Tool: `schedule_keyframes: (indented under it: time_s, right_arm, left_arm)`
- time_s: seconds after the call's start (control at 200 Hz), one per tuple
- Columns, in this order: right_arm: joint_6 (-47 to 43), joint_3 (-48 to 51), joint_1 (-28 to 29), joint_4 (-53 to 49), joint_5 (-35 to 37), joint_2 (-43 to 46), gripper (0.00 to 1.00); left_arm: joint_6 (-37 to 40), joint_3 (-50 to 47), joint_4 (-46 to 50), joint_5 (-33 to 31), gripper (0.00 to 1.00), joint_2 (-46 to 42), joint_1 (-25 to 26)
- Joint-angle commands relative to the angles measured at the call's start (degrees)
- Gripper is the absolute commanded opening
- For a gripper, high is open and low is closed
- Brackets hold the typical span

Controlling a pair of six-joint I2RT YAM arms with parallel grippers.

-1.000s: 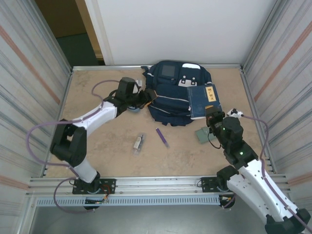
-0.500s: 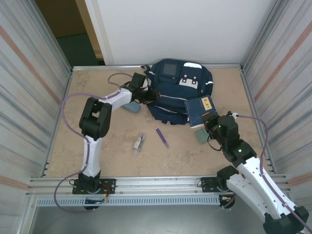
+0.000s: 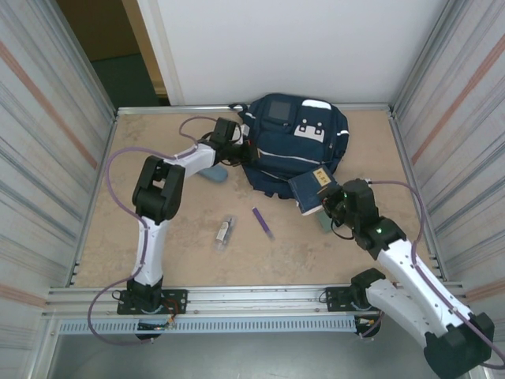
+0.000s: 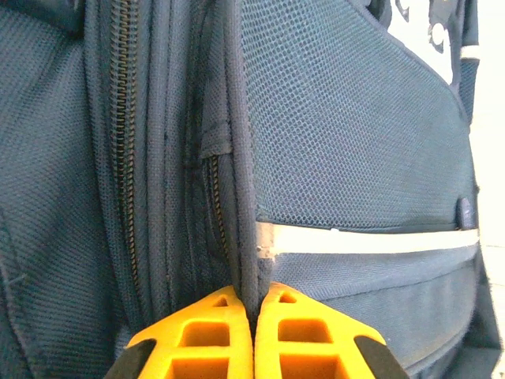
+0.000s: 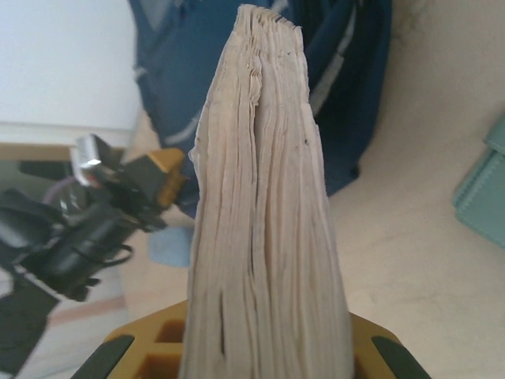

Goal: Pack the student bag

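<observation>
A purple pen is noted on the bench, at 6 o'clock of the student bag. Its 9 o'clock edge is clamped by the left hand; a book, by the right hand.

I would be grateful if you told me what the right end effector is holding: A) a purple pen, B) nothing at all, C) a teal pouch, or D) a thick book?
D: the right wrist view shows the right end effector clamped on the page edge of a thick book, near the student bag.
</observation>
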State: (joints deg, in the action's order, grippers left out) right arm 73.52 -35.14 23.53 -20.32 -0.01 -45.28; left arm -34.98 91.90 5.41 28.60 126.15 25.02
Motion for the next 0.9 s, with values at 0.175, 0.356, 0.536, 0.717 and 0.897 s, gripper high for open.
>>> schedule_keyframes:
  time_s: [0.175,0.356,0.536,0.717,0.897]
  right_arm:
    - [-24.4,-13.9,-8.4,-13.4,-32.5,-11.1,0.0]
    - [-26.1,-12.3,-8.4,-14.0,-47.7,-12.8,0.0]
    - [-19.5,-11.0,-9.1,-11.1,-48.3,-14.8,0.0]
    - [-11.3,-11.2,-8.9,-11.9,-50.9,-11.9,0.0]
    - [-18.0,-11.7,-9.1,-20.2,-49.1,-8.8,0.0]
  left_arm:
    - [-6.8,-3.3,-3.8,-4.8,0.0,-16.6,5.3]
    - [-10.3,-1.9,-6.5,-6.6,0.0,-19.2,5.8]
    - [-14.8,-2.9,-9.2,-5.6,0.0,-21.1,7.4]
    - [-13.6,-3.7,-9.3,-11.1,0.0,-22.0,8.2]
    - [-15.6,-2.8,-11.1,-8.5,0.0,-22.2,8.2]
